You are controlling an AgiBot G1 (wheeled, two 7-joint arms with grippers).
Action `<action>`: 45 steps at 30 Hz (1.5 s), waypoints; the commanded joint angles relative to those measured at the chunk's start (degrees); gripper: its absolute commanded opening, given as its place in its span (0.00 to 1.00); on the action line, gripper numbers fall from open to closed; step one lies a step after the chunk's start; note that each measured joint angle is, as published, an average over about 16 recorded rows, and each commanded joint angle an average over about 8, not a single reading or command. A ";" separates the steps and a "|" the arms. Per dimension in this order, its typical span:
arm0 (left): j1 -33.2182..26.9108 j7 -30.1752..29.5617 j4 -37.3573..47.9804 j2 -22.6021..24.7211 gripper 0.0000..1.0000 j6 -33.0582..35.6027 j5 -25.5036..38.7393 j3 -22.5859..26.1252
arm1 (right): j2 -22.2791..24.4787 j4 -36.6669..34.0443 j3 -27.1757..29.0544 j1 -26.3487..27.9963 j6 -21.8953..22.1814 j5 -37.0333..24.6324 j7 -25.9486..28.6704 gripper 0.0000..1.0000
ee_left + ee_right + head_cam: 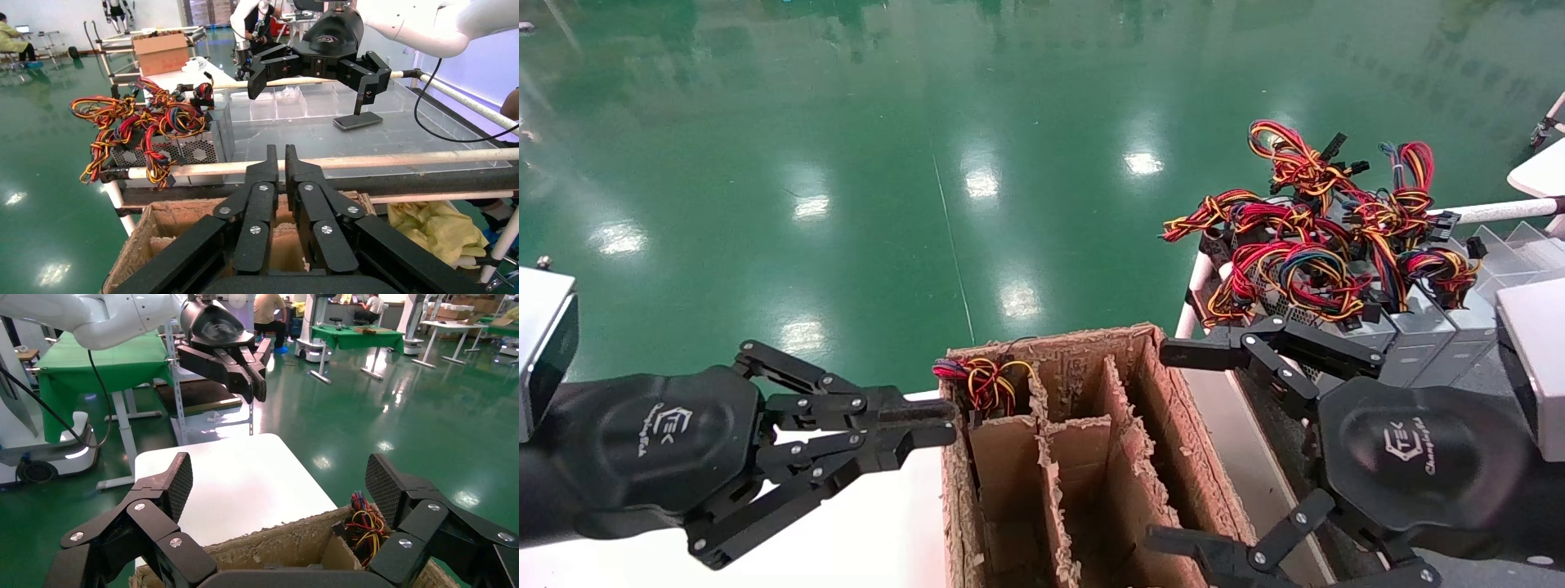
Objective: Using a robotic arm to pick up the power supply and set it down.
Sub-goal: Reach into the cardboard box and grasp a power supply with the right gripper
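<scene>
Silver-grey metal power supplies (1410,327) with red-and-yellow wire bundles sit stacked on my right-hand rack above the glossy green floor (846,163); a divided brown cardboard box (1091,441) holds another bundle. My left gripper (928,425), fingers together, hangs over the white table (878,531). Left wrist view: my right gripper (318,79), spread open, above clear trays. Right wrist view: its pads (177,484) gape over the box

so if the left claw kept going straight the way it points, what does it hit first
Probably the open right claw, across the cardboard box. The left claw, fingers shut, points at it from just beside the box, though depth is unclear.
</scene>
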 commanded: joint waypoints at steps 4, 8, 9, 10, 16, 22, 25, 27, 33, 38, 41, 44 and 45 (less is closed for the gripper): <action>0.00 0.00 0.01 0.00 1.00 0.00 0.00 0.00 | -0.09 -0.05 -0.10 0.02 0.13 -0.24 -0.03 1.00; -0.02 0.02 0.03 0.00 1.00 0.01 -0.01 0.02 | -0.65 -0.36 -0.74 0.31 0.83 -1.41 0.31 1.00; -0.02 0.02 0.04 0.00 1.00 0.01 -0.01 0.03 | -0.90 -0.50 -1.01 0.49 1.14 -1.89 0.51 1.00; -0.02 0.03 0.04 0.00 1.00 0.01 -0.01 0.03 | -1.18 -0.66 -1.31 0.70 1.48 -2.40 0.77 1.00; -0.01 0.04 0.06 -0.01 1.00 0.00 -0.01 0.05 | -2.60 -1.53 -2.97 1.94 3.20 -5.05 2.61 1.00; 0.00 0.05 0.08 -0.01 1.00 -0.01 0.00 0.05 | -3.08 -1.89 -3.73 2.32 3.84 -6.32 3.13 1.00; 0.00 0.05 0.09 -0.01 1.00 -0.02 0.00 0.06 | -3.84 -2.12 -4.76 3.01 5.15 -8.45 4.06 1.00; -0.01 0.06 0.10 -0.01 1.00 -0.01 -0.01 0.07 | -4.88 -2.25 -5.96 3.89 6.69 -10.85 5.33 1.00; -0.03 0.08 0.12 -0.02 1.00 -0.01 -0.02 0.10 | -10.63 -3.42 -11.03 7.78 12.42 -20.22 10.31 1.00; -0.03 0.09 0.12 -0.02 1.00 -0.01 -0.04 0.12 | -17.41 -7.49 -15.21 11.14 15.83 -26.83 13.07 1.00; -0.04 0.10 0.12 -0.03 1.00 -0.02 -0.04 0.14 | -21.71 -11.48 -16.90 12.82 17.56 -29.24 13.50 1.00; -0.04 0.10 0.12 -0.03 1.00 -0.02 -0.05 0.15 | -25.58 -15.97 -17.77 13.95 18.72 -30.13 12.69 1.00; -0.04 0.10 0.12 -0.04 1.00 -0.03 -0.06 0.15 | -26.78 -17.48 -17.91 14.21 19.00 -30.20 12.08 0.90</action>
